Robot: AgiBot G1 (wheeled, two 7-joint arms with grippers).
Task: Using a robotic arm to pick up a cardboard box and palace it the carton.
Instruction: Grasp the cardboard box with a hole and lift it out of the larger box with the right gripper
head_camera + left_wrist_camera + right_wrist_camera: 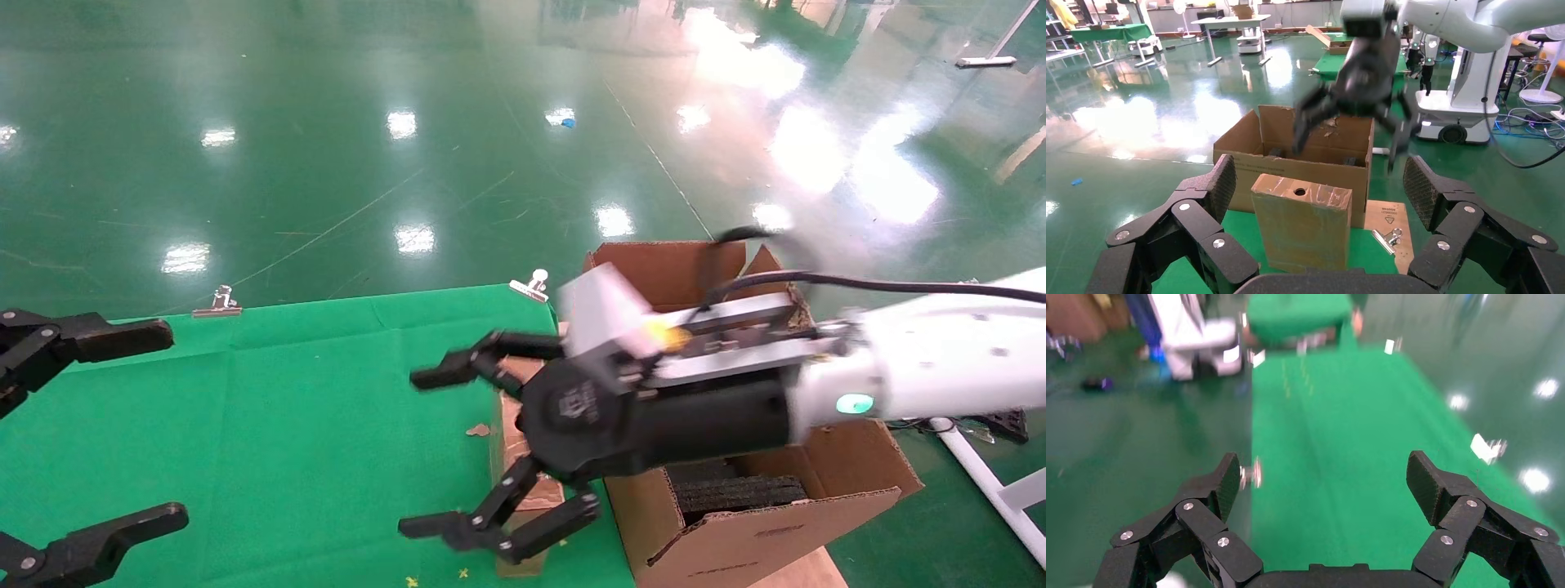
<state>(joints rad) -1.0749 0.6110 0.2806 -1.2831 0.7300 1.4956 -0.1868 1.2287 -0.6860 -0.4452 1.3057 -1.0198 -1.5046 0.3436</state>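
Observation:
The slim brown cardboard box (1302, 229) stands upright on the green cloth, its narrow top edge showing a round hole. In the head view the box (513, 437) is mostly hidden under my right gripper (421, 453), which is open and empty, hovering above it. That gripper (1346, 144) shows blurred over the carton in the left wrist view. In its own view my right gripper (1321, 478) is open over green cloth. The large carton (735, 539) stands just right of the box, with black foam blocks (735, 492) inside. My left gripper (163, 425) is open at the table's left, facing the box (1318, 177).
The table is covered in green cloth (310, 408) held by metal clips (216, 302) (531, 284). A flat brown cardboard sheet (1389, 214) with a clip (1387, 237) lies beside the carton (1242, 144). A white frame leg (989, 482) stands at the right on the green floor.

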